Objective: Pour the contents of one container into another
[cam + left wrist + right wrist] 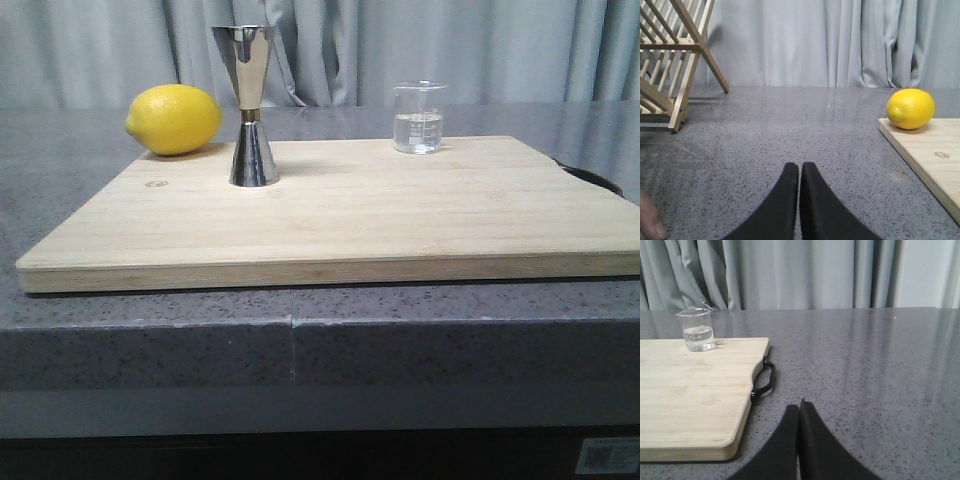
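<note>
A small clear glass beaker (418, 117) holding clear liquid stands upright at the far right of the wooden cutting board (400, 215); the right wrist view shows the beaker (696, 330) too. The tall steel hourglass jigger (250, 105) with a gold waist stands upright at the board's far left. My left gripper (799, 166) is shut and empty over bare counter, left of the board. My right gripper (799, 405) is shut and empty over the counter, right of the board. Neither gripper shows in the front view.
A yellow lemon (174, 119) lies at the board's far left corner, close behind the jigger. A wooden dish rack (671, 60) stands on the counter to the left. The board's black handle (766, 380) juts from its right edge. Grey curtains hang behind the counter.
</note>
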{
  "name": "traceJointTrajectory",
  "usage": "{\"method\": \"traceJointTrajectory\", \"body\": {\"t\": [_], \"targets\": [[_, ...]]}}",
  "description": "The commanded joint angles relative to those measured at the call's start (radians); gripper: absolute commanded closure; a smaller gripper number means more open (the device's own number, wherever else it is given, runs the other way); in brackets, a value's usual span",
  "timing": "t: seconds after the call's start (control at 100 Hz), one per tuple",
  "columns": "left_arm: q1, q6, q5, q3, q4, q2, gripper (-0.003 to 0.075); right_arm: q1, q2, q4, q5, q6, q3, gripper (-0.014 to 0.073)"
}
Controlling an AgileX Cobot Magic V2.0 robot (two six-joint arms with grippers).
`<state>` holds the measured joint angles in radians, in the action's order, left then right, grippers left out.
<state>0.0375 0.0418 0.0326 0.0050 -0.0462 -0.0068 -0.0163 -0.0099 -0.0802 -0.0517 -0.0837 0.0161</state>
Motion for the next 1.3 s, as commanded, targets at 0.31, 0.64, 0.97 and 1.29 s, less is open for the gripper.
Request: {"method": "traceJointTrajectory", "body": {"t": [0.31, 0.64, 0.97, 1.29], "targets": [[-0.001, -0.005, -0.08, 0.028, -0.008, -0.021, 0.0739, 0.001, -0.02, 0.009, 0.072, -0.01, 0.005, 0.0665], [-0.001, -0.005, -0.08, 0.028, -0.008, -0.021, 0.0739, 0.001, -0.02, 0.009, 0.072, -0.01, 0.005, 0.0665], [-0.001, -0.005, -0.08, 0.028, -0.008, -0.021, 0.0739, 0.001, -0.02, 0.009, 0.072, -0.01, 0.005, 0.0666], [-0.001, -0.007, -0.108, 0.006, -0.073, -0.021, 0.0739, 0.001, -0.02, -0.013, 0.085, -0.01, -0.039, 0.0665]]}}
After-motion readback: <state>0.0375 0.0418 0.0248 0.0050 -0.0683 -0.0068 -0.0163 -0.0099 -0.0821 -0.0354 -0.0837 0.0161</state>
